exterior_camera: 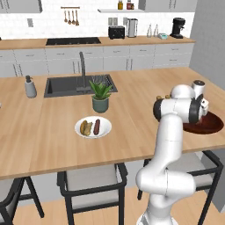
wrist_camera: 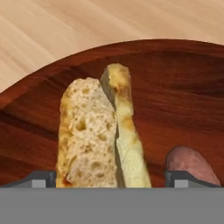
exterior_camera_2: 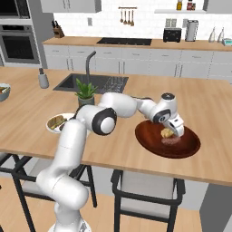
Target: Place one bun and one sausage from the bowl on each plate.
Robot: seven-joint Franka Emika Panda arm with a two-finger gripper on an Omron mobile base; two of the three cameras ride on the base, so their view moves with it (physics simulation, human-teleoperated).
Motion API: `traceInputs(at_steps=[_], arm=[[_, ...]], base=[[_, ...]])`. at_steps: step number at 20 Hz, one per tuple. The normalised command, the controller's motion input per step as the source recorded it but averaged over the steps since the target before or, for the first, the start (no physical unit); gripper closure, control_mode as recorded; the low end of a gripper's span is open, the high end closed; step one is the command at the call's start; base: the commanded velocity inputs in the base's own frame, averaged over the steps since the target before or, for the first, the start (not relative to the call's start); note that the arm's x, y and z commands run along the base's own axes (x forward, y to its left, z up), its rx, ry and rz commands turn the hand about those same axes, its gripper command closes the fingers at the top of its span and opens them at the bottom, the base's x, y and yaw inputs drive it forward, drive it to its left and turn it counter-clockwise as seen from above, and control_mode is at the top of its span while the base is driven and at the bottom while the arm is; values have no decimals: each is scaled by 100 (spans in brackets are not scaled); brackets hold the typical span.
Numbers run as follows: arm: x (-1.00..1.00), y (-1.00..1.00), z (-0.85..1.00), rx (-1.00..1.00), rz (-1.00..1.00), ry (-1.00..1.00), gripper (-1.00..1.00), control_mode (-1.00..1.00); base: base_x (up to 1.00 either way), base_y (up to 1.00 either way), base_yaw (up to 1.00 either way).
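Setting: we list a rendered kitchen, a long pale wood island counter [exterior_camera_2: 113,154] with stools tucked under its near edge.
Bun: a split bun [wrist_camera: 98,135], crust golden and crumb open, lies in the bowl [exterior_camera_2: 149,142] of dark reddish wood, toward the counter's right end.
Handling: we judge it light, soft and easily crushed; a gentle hold across its narrow width, on the crusted flanks near mid-length, looks best.
Sausage: a reddish-brown sausage [wrist_camera: 190,164] lies just beside the bun; firmer and probably smoother, so likelier to slip.
Gripper: the gripper [wrist_camera: 111,178] hangs right over the bun, fingers spread wide on either side, holding nothing; whether the tips touch the crust we cannot tell.
Plate: a white plate [exterior_camera: 105,125] well to the left already carries a bun and a sausage.
Surroundings: a potted plant [exterior_camera: 100,96] stands behind that plate, with the sink [exterior_camera: 66,85] beyond.
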Motion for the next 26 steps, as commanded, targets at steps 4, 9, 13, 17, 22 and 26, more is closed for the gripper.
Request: traceInputs(at_steps=[4,9,13,17,22,26], arm=[[-19,49,-31,0,17,0,-100,-100],[-54,50,-23,0,17,0,-100,-100],[-10,31,-39,0,9,6,100,-100],[-6,6,22,0,1,-3,100,-100],[-69,0,97,5,0,-18,100,-100],[-94,7,100,8,0,-11,100,-100]], base=[[0,0,0],[0,0,0],[0,0,0],[0,0,0],[0,0,0],[0,0,0]])
